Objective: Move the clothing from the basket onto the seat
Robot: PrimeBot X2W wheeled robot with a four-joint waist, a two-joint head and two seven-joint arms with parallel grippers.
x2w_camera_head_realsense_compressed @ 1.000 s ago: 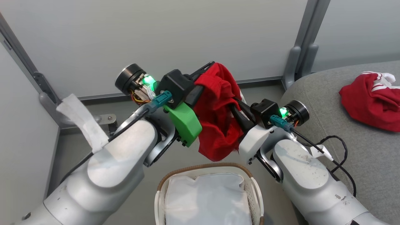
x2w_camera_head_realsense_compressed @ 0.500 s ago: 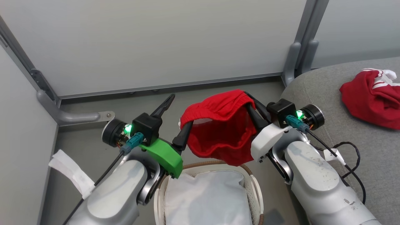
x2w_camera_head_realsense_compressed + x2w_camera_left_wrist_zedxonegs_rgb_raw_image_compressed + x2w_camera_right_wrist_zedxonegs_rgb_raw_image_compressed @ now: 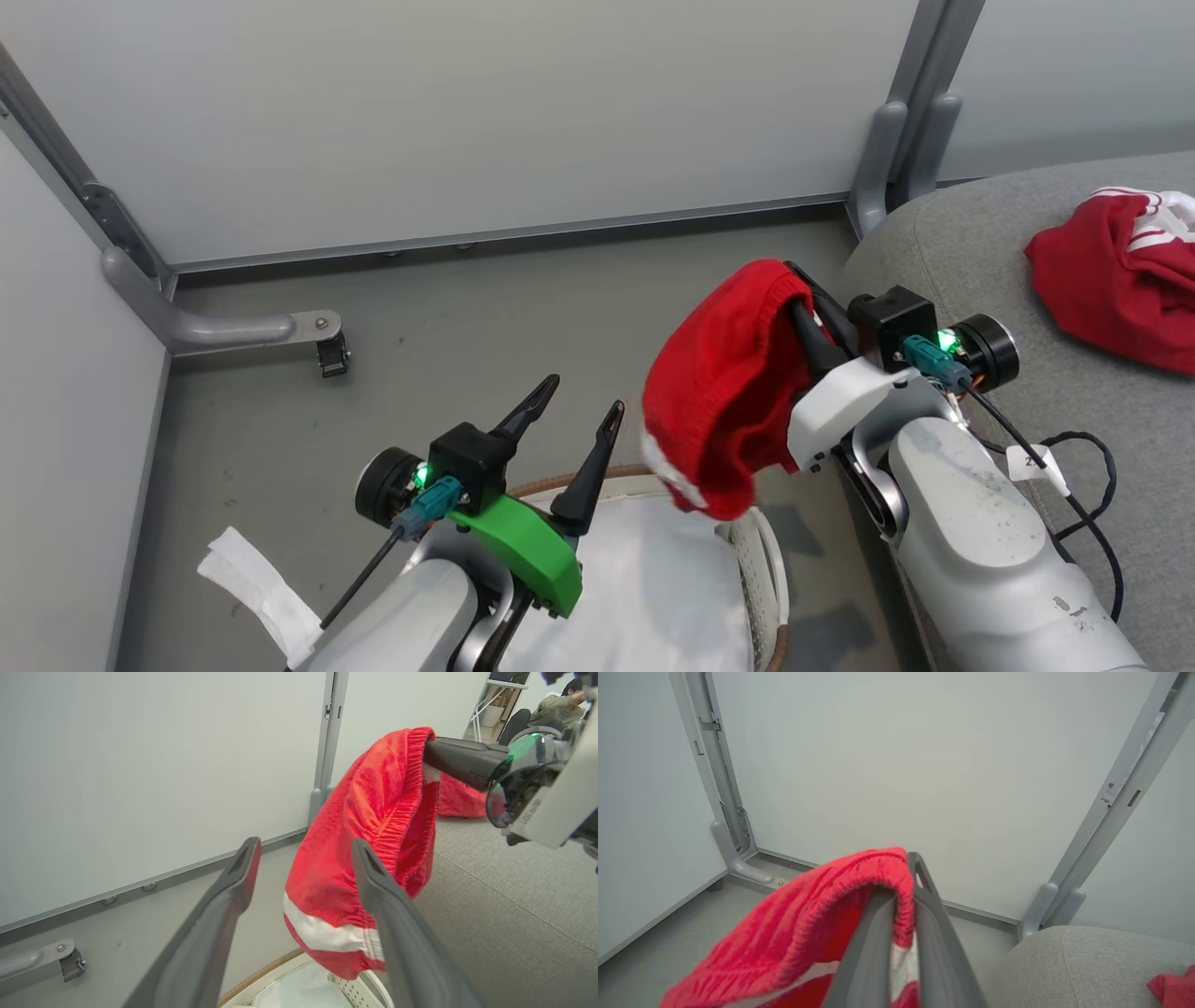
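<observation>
Head view: the right gripper is pinching the red garment, probably by its waistband, hanging over the rim of the basket. The seat lies just to its right; the left gripper stands spread, empty.

Bright, even, soft indoor light fills all three views, leaving no hard glare on the pale matte wall panels. Shadows are faint and blurred at the edges. One soft dark patch lies on the smooth grey floor beneath the pale right forearm. Small green indicator lights glow at both wrists. The soft red fabric garment looks vividly saturated, and its lower hem is slightly smeared in the head view. In the wrist views, the long dark fingers near the lens look soft. The grey metal posts lean and bend slightly toward the edges.
</observation>
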